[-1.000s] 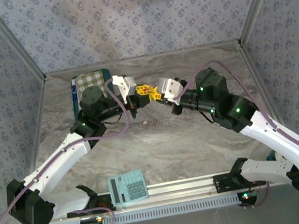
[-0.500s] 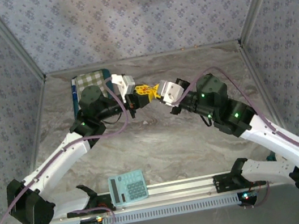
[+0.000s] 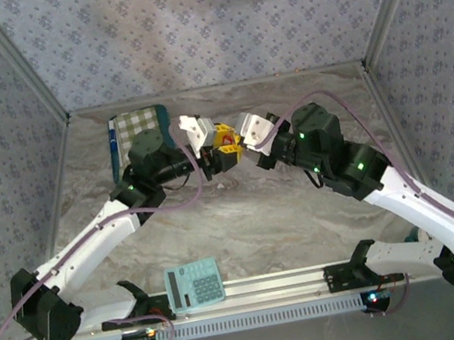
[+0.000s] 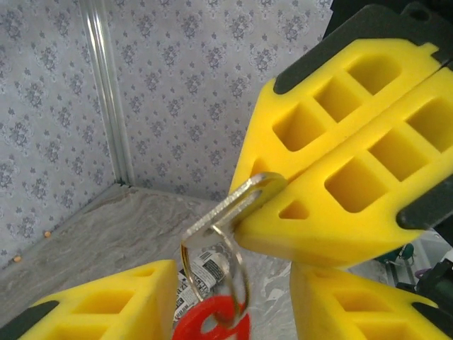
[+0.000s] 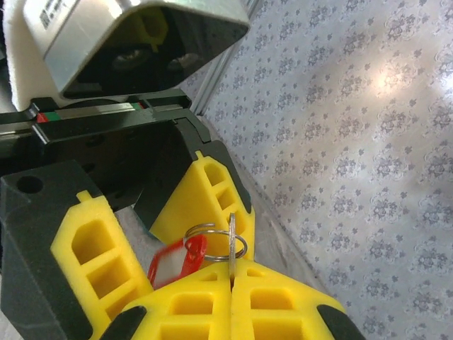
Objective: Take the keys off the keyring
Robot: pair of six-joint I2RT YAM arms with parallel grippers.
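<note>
In the right wrist view, my right gripper (image 5: 231,275) is shut on a flat silver key (image 5: 231,237), held edge-up in the air. The key's head hangs on a wire keyring (image 5: 212,242) along with a red plastic tag (image 5: 177,261). My left gripper (image 4: 232,287) is open. Its yellow fingers (image 4: 113,304) stand either side of the keyring (image 4: 237,273) and red tag (image 4: 211,324) without pinching them. From above, the two grippers meet nose to nose over the back of the table: the left gripper (image 3: 219,154), the right gripper (image 3: 236,139), and a speck of red tag (image 3: 227,143) between them.
A teal calculator (image 3: 194,284) lies by the front metal rail (image 3: 272,283). A checked cloth (image 3: 138,119) sits at the back left. A small printed packet (image 4: 205,270) lies on the marbled table below the grippers. Patterned walls enclose the back and sides.
My left gripper's jaws have parted from shut to open. Both grippers have barely moved, the right one staying shut on the key.
</note>
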